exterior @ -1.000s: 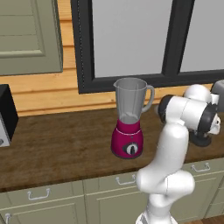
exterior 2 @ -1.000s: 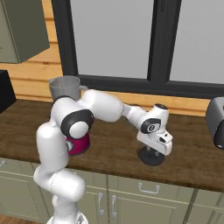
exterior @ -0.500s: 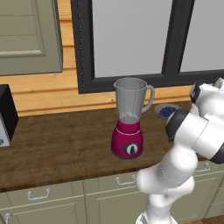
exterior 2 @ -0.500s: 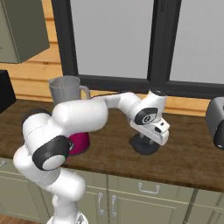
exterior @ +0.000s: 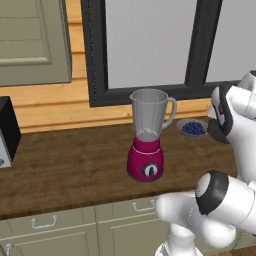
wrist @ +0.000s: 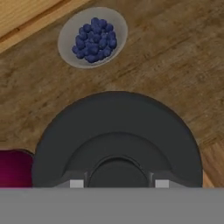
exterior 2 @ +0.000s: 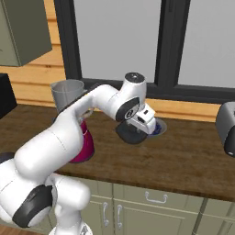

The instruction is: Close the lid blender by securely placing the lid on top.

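A: Start nearest the hand. What is it carrying?

B: The lid [wrist: 117, 140], a round black cap. In the hand view it sits right up against the camera, with the gripper [wrist: 117, 183] clamped on the raised knob at its middle; one fingertip [wrist: 77, 183] shows at each side of that knob. From the right base view the lid [exterior 2: 131, 133] hangs under the gripper [exterior 2: 137, 127], up off the counter [exterior 2: 183, 160].

A: Any brand, label or lettering on it?

B: None that I can read. The lid is plain black, and nothing legible shows on anything else either.

A: And what lies beyond the lid?

B: Wooden counter below it, then a shallow grey bowl of blue berries [wrist: 92, 36] further out, near the wooden wall. In the left base view the bowl [exterior: 192, 128] sits to the right of the blender, just apart from it.

A: Where is the blender?

B: On the counter [exterior: 70, 165], in front of the dark-framed window [exterior: 145, 45]. The blender [exterior: 148, 135] is a clear greyish jar with a side handle on a magenta base, with a round black dial on the front. Its mouth is uncovered. In the right base view the jar [exterior 2: 69, 96] stands left of the held lid, partly behind the arm. A sliver of magenta base [wrist: 13, 168] shows at the lower left of the hand view.

A: Farther still?

B: A dark appliance [exterior: 7, 132] at the counter's left end.
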